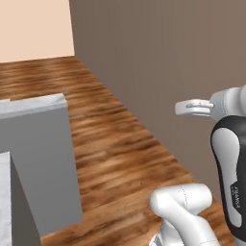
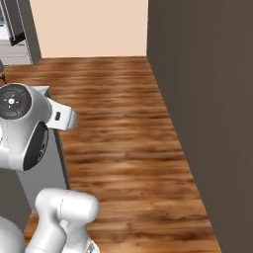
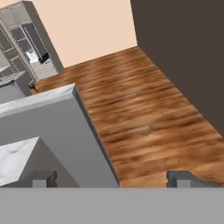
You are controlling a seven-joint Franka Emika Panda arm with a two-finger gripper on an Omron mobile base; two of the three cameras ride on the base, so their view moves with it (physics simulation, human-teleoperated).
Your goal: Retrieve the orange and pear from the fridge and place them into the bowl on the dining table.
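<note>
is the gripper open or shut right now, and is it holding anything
Open and empty. In the hand view the gripper has its two dark fingertips standing far apart, with nothing between them but the grey wall and wood floor.

A wood-plank floor (image 3: 144, 113) ran ahead of the fingertips to a peach wall (image 3: 83, 26), with a dark brown wall (image 3: 183, 52) beyond the right-hand finger. Over the left-hand finger stood a grey wall (image 3: 57, 131) with a marble ledge (image 3: 15, 162) beside it.

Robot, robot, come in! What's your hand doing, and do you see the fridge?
Hand open, empty. Fridge far off across the wood floor. Grey wall close by.
</note>
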